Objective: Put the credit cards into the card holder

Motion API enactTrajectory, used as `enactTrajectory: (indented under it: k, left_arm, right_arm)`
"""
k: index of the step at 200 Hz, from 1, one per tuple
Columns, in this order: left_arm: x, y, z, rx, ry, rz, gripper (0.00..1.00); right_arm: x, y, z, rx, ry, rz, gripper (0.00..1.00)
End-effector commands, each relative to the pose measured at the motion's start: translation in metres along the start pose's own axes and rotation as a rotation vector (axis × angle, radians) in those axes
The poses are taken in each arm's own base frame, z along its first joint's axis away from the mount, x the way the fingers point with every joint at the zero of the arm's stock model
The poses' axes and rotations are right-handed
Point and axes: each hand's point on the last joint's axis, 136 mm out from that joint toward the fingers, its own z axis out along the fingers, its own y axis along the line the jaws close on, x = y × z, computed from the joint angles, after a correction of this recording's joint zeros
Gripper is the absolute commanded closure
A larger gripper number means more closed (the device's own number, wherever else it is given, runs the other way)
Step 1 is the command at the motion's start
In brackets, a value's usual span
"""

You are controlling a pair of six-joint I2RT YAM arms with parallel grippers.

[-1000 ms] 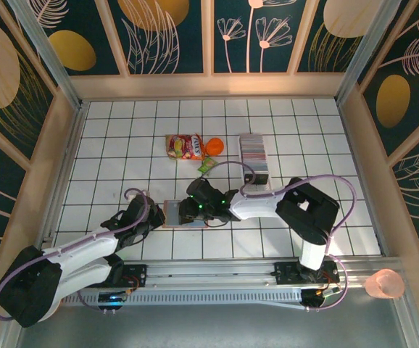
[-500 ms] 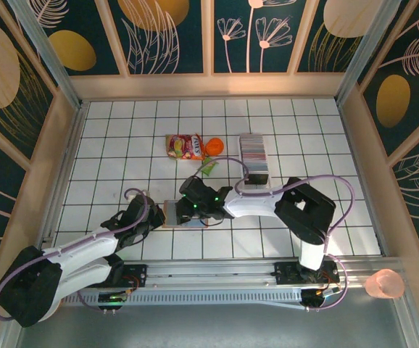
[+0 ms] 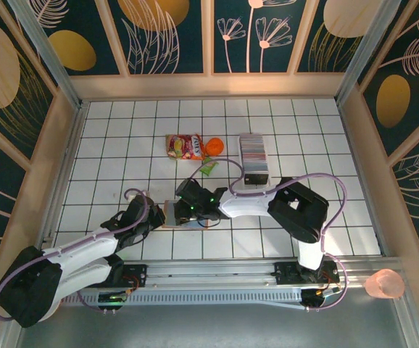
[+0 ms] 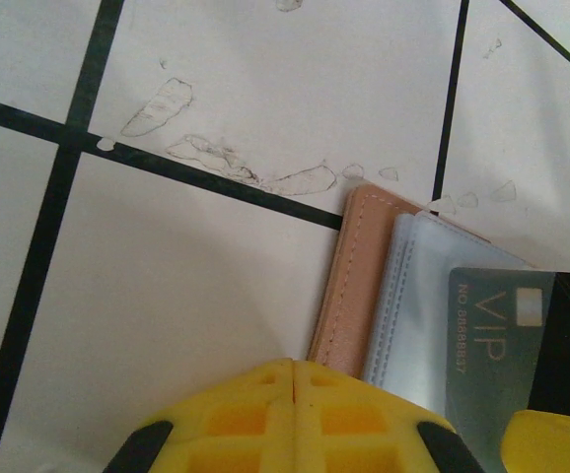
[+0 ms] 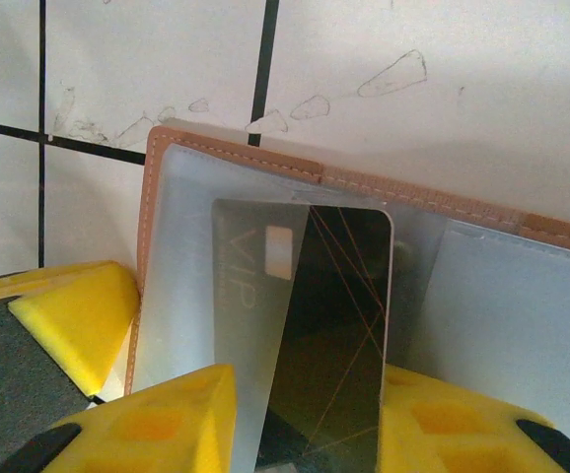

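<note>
1. Far ahead of my right end effector, snack packets, an orange item and the cards lie on the table, well apart from it.
2. It grasps a dark card, whose far end lies on the open holder directly ahead.
3. My left end effector is clenched and empty, with the holder just to its right.
</note>
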Motion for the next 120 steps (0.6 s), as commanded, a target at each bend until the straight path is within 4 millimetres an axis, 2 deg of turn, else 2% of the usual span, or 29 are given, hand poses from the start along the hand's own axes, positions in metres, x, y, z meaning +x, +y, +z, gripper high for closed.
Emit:
enactTrajectory:
  k: [1, 41, 78, 120]
  left_arm:
    - [0.0161, 0.0110, 0.0015, -0.016, 0.056, -0.005, 1.00]
    - [0.0158, 0.0107, 0.0012, -0.014, 0.054, -0.009, 1.00]
    - [0.0163, 0.0114, 0.0012, -0.014, 0.054, -0.006, 1.00]
    - [0.0168, 0.0117, 0.0017, -0.014, 0.057, -0.009, 1.00]
  right_arm:
    - [-0.0005, -0.0134, -0.0138, 0.061, -0.038, 0.010, 0.62]
    - [0.0038, -0.0163, -0.0110, 0.081, -0.016, 0.001, 0.60]
    - [0.0052, -0.0146, -0.0107, 0.087, -0.006, -0.016, 0.44]
    - [0.0066, -0.0182, -0.0127, 0.120, -0.005, -0.030, 0.45]
